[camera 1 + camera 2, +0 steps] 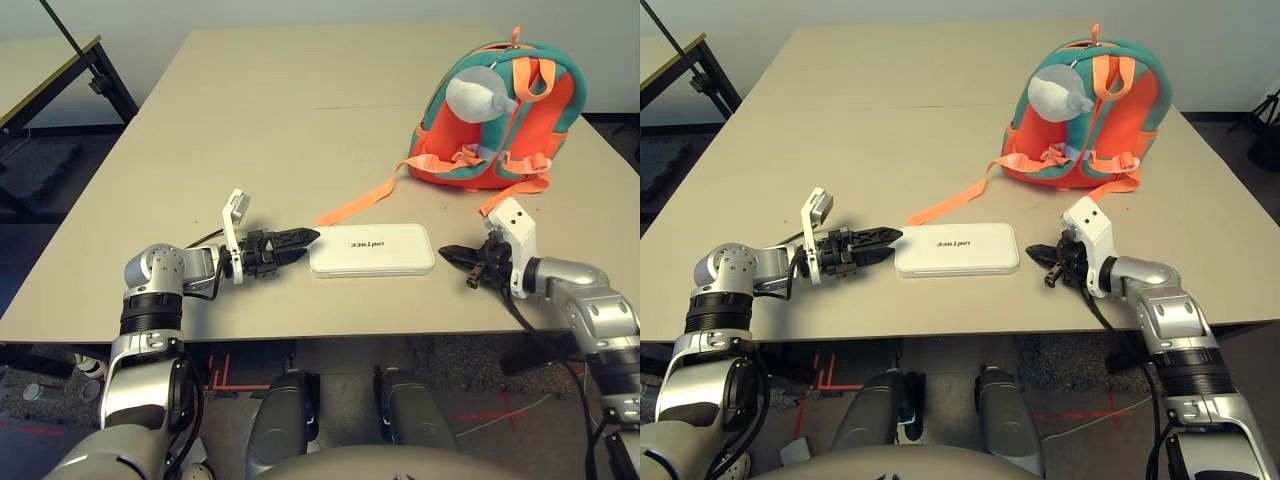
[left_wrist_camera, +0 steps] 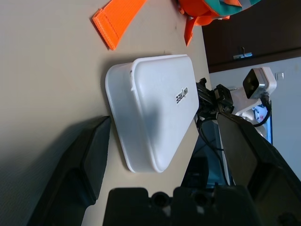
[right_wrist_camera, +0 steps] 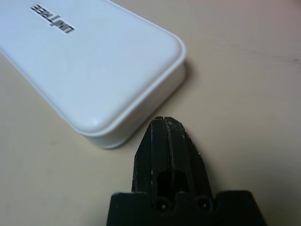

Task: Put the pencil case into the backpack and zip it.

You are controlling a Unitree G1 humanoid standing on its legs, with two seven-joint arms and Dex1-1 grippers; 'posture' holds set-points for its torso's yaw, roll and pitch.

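The white pencil case point(image 1: 372, 249) lies flat near the table's front edge, its lettering facing up. My left gripper point(image 1: 305, 238) is at its left end, open, its fingers point(image 2: 89, 160) standing wide on either side of the case's end point(image 2: 155, 113). My right gripper point(image 1: 447, 251) is shut and empty, its tip point(image 3: 162, 121) just short of the case's right corner point(image 3: 94, 61). The orange and teal backpack point(image 1: 520, 120) rests at the back right with its straps facing me and a grey plush toy point(image 1: 477, 94) on it.
A loose orange strap point(image 1: 355, 205) trails from the backpack across the table towards the case. The table's front edge point(image 1: 300, 335) runs just below both grippers. Another table point(image 1: 40, 75) with a black stand is at the far left.
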